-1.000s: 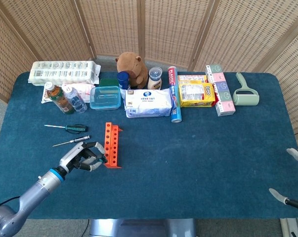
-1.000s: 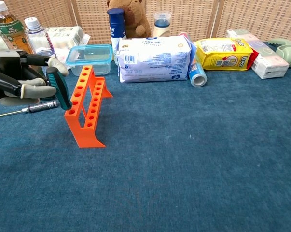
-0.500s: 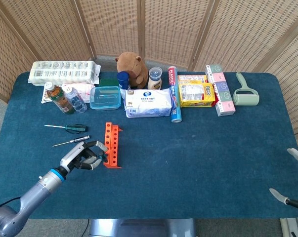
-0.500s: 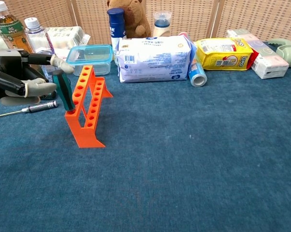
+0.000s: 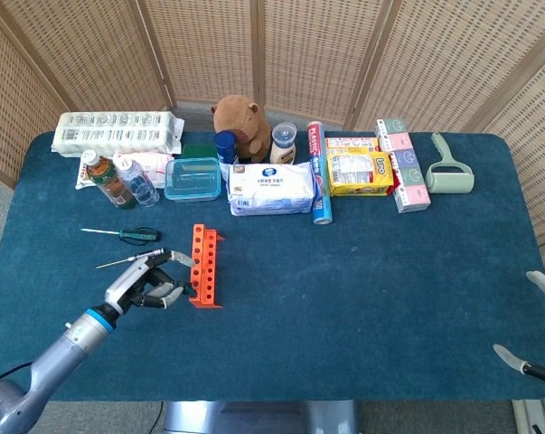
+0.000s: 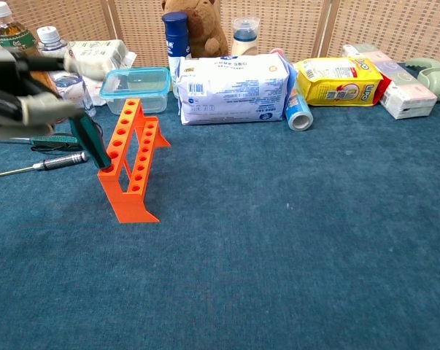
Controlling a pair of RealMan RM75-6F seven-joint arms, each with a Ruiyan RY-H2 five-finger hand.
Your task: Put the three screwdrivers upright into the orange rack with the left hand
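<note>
One teal screwdriver (image 6: 88,138) in orange rack beside blurred left robot hand (image 6: 26,95); right robot hand (image 5: 539,325) cropped, grip unclear.

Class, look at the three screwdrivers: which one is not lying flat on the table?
The green-handled screwdriver at the near end of the orange rack, beside the left hand. It stands tilted, while the other two lie flat on the table.

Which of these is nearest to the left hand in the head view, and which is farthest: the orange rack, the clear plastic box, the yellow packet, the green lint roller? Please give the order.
Measured from the left hand:
1. Orange rack, just to its right.
2. Clear plastic box, behind the rack, in the back row.
3. Yellow packet, back row, right of centre.
4. Green lint roller, far right end of the back row.
</note>
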